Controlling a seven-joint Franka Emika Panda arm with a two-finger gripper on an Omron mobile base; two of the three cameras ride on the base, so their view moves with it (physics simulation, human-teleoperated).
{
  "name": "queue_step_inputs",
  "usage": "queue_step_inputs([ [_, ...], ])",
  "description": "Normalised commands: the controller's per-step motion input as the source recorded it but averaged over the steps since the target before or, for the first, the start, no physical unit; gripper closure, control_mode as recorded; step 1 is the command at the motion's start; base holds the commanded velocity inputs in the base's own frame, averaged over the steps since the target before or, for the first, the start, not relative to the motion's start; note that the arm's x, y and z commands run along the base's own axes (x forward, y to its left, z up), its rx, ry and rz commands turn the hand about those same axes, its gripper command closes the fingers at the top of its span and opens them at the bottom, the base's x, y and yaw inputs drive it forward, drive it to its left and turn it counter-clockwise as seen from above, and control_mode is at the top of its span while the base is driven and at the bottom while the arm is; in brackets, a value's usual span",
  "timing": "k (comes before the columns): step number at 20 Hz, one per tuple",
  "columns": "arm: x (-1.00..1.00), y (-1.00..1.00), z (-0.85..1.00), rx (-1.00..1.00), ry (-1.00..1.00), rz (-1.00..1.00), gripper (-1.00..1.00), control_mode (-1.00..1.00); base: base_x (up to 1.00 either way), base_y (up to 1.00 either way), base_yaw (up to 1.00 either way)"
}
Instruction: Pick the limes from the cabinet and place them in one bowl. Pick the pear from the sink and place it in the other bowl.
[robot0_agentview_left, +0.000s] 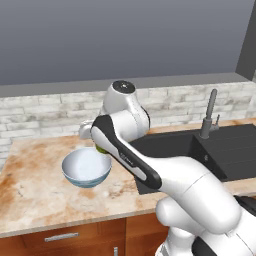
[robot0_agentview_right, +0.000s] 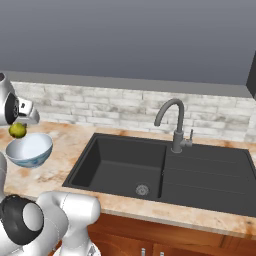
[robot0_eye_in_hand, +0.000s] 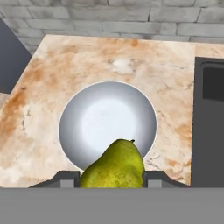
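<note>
Arm: you have the white arm folded forward over the marbled countertop (robot0_agentview_left: 35, 185), its wrist turned down left of the sink (robot0_agentview_right: 150, 170).

Sink: dark grey basin with a round drain and a slim curved tap (robot0_agentview_right: 172, 125); it sits to the right of the bowl.

Pale blue-white bowl (robot0_agentview_left: 86, 167): deep, rounded, glossy, upright on the counter just left of the sink. You see nothing lying inside it in the hand view.

Gripper (robot0_eye_in_hand: 113, 179): poised above the bowl's near rim. Its fingers are spread wide, one on each side of the fruit, gripping it.

Pear (robot0_eye_in_hand: 114, 166): yellow-green, speckled skin, small dark stem tip at its top. It hangs clear above the bowl, not touching it.
</note>
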Motion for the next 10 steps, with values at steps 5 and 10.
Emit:
queue_step_inputs([
  [5, 0.01, 0.08, -0.56, 0.00, 0.00, 0.00, 1.00, -1.00, 0.00, 0.00, 0.00],
  [10, 0.00, 0.11, -0.59, 0.00, 0.00, 0.00, 1.00, -1.00, 0.00, 0.00, 0.00],
])
